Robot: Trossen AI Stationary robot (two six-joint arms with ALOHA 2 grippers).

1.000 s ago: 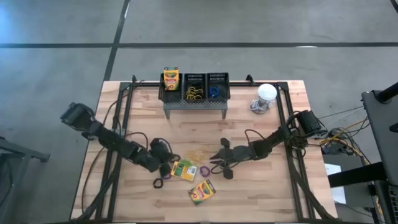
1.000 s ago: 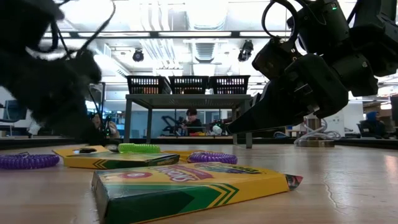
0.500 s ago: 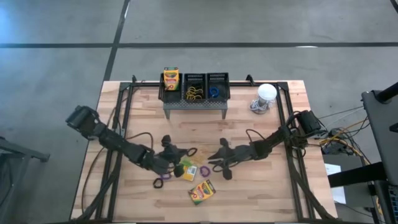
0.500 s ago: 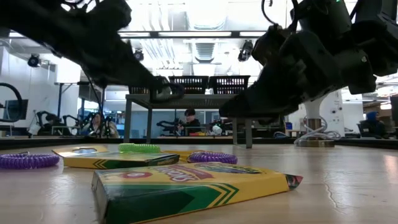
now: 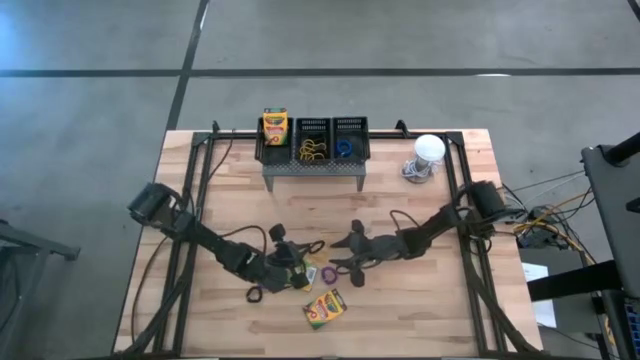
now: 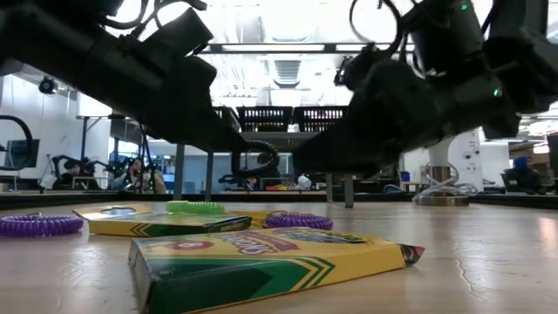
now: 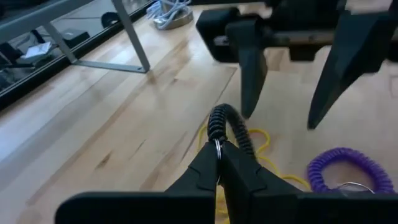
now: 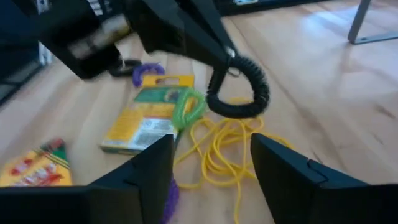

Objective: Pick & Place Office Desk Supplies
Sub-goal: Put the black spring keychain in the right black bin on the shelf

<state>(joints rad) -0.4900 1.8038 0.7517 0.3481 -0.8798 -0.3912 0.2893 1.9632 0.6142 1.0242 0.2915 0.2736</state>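
Two grippers meet over the middle of the table (image 5: pixel 420 320). The left gripper (image 7: pixel 219 163) is closed tight on a black loop (image 7: pixel 227 124), which it holds by a small metal ring and lifts above the wood. In the low view this loop (image 6: pixel 255 163) hangs in the air from the left gripper's tip, clear of the table. The right gripper (image 8: pixel 210 158) is just in front of it, with its jaws spread wide and nothing between them; the black loop (image 8: pixel 239 87) hangs just beyond its fingers. Under both grippers a yellow loop (image 8: pixel 221 146) lies loose on the wood. Beside the left gripper a crayon box (image 8: pixel 149 115) lies flat with a green loop (image 8: pixel 189 106) on it, and a purple loop (image 7: pixel 342 168) lies near. A second crayon box (image 5: pixel 325 308) lies a little further, toward the front edge. Far beyond the grippers, three bins (image 5: pixel 313 139) stand on a grey stand (image 5: pixel 312 166): one holds a crayon box, the middle one yellow loops, the third a blue loop.
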